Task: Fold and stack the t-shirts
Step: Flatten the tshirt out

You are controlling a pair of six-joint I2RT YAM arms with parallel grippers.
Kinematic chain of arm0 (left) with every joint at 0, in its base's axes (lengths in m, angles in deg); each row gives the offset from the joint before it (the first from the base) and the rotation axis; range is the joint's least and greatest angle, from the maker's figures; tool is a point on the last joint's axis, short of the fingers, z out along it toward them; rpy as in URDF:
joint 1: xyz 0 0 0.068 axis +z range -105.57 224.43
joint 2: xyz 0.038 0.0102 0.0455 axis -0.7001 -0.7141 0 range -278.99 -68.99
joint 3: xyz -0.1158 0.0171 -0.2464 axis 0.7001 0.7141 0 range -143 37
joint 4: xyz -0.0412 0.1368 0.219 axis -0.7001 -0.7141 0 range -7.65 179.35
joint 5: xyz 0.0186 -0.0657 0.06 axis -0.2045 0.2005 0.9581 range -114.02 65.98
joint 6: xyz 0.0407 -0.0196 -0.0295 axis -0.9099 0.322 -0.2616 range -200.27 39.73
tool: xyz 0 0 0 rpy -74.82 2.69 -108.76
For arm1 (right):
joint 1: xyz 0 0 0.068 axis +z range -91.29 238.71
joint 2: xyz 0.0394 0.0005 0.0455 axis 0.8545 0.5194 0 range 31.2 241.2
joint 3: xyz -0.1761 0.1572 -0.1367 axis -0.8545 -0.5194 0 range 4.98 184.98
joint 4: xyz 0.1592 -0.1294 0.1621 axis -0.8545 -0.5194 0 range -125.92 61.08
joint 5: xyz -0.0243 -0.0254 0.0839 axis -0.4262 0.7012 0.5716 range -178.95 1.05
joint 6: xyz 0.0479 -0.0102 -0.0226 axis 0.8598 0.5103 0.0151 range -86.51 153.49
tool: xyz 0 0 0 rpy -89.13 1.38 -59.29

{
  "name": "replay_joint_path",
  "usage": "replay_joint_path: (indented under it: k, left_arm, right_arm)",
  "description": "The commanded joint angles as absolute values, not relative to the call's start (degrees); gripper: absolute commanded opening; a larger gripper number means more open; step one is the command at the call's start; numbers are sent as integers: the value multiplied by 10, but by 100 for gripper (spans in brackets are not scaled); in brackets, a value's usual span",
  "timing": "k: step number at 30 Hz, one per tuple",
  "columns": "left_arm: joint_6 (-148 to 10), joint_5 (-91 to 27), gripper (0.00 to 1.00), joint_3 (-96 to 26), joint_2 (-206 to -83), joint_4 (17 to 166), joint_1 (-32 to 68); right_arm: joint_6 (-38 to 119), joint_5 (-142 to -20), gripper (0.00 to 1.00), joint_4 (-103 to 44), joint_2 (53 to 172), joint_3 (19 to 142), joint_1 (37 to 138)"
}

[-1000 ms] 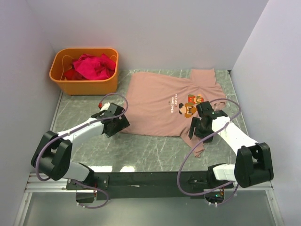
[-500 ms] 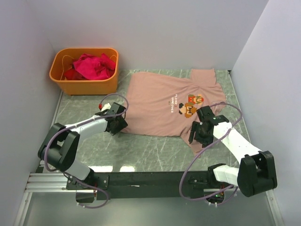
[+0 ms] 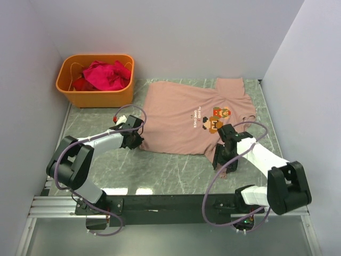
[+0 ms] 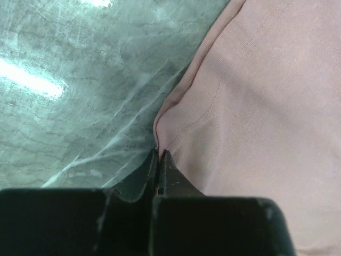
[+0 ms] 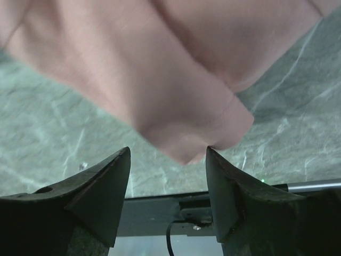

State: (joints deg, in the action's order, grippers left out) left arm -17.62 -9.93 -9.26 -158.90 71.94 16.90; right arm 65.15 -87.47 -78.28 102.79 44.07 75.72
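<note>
A dusty pink-tan t-shirt (image 3: 181,114) with a pixel-art print lies flat on the grey table, and it also fills the right part of the left wrist view (image 4: 266,106). My left gripper (image 3: 135,140) is at its near-left hem corner. In the left wrist view this gripper (image 4: 159,154) is shut, with the hem edge pinched between the jaws. My right gripper (image 3: 224,162) is low over the near sleeve. Its jaws stand open (image 5: 168,152), and the sleeve tip (image 5: 186,133) lies just ahead of them, touching the right finger (image 5: 229,186). Magenta t-shirts (image 3: 104,74) are bunched in the tub.
An orange plastic tub (image 3: 96,98) stands at the back left corner. White walls close in the back and both sides. The black base rail (image 3: 170,202) of the arms runs along the near edge, and bare marbled table (image 3: 170,170) lies between it and the shirt.
My left gripper moved in to the shirt's hem corner and shut on it. My right gripper dropped toward the near sleeve, and its jaws narrowed a little.
</note>
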Motion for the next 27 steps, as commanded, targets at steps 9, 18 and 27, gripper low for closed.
replay_joint_path:
  k: [9,18,27]
  left_arm:
    - [-207,-100,1,-88,-1586,697,168]
    - [-206,-96,1,-83,-1574,692,168]
    - [-216,-100,1,-85,-1556,684,169]
  right_arm:
    - [675,-933,44,-746,1045,446,762]
    - [672,-944,10,-750,1057,444,763]
    - [640,-867,0,-773,1000,471,779]
